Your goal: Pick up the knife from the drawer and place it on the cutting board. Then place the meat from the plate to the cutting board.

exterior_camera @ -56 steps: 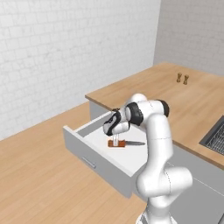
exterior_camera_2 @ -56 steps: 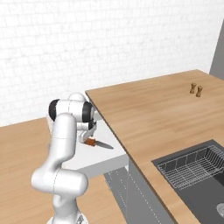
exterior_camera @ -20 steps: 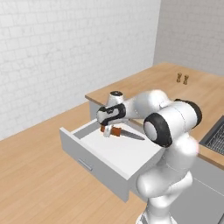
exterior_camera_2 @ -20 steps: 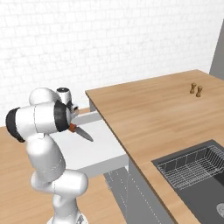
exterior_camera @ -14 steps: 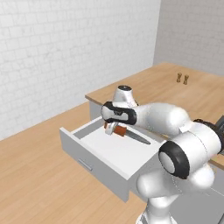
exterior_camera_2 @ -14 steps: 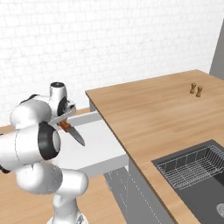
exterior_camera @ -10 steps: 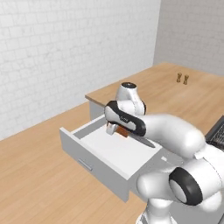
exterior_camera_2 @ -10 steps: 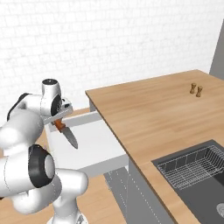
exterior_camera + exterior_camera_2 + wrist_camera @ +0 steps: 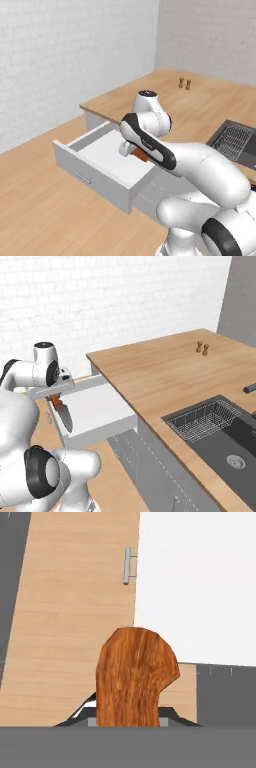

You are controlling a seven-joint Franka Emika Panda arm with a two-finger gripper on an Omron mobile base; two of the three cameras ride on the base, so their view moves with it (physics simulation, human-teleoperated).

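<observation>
My gripper (image 9: 54,396) is shut on the knife (image 9: 62,413), gripping its reddish-orange handle. The grey blade is held about level over the left end of the open drawer (image 9: 102,422). In the left base view the handle of the knife (image 9: 141,154) peeks out from behind my forearm, above the white inside of the drawer (image 9: 100,172). The hand view has the knife handle (image 9: 132,674) standing between the tips of my gripper (image 9: 131,713), with the drawer front and its bar handle (image 9: 127,565) beyond. The cutting board, the meat and the plate are out of view.
Two small shakers (image 9: 202,348) stand far back on the wooden counter (image 9: 165,376). A sink with a wire basket (image 9: 202,418) lies to the right. Grey cabinet fronts (image 9: 150,466) sit under the counter, and wooden floor (image 9: 40,210) spreads left of the drawer.
The arm has swung round and carried the knife up out of the drawer toward its left end. The blade now points toward the arm's base. The grip on the handle has stayed shut.
</observation>
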